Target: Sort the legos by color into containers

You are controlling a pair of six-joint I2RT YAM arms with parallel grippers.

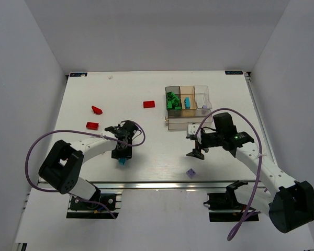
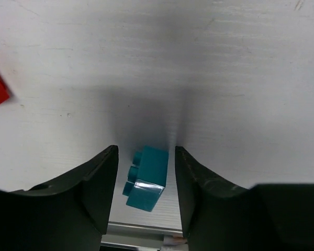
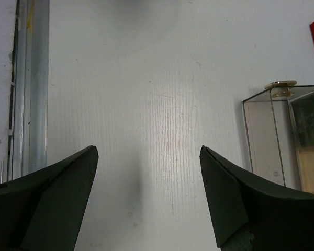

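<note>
— Between left gripper [image 2: 146, 151] tips: what?
— Cyan lego [image 2: 146, 180], flat on the table [image 1: 120, 94] by the near edge. Jaws half-open and straddling it, slim gaps both sides, nothing held. Its long axis runs along the fingers, slightly skewed.
— Right gripper [image 3: 148, 149]?
— Wide, empty, just beside the containers [image 1: 170, 123].
— Containers from the brick?
— Rightward and farther out. Left arm is nearer the brick.

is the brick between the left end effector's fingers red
No, the brick between the fingers of the left end effector is cyan-blue.
</note>
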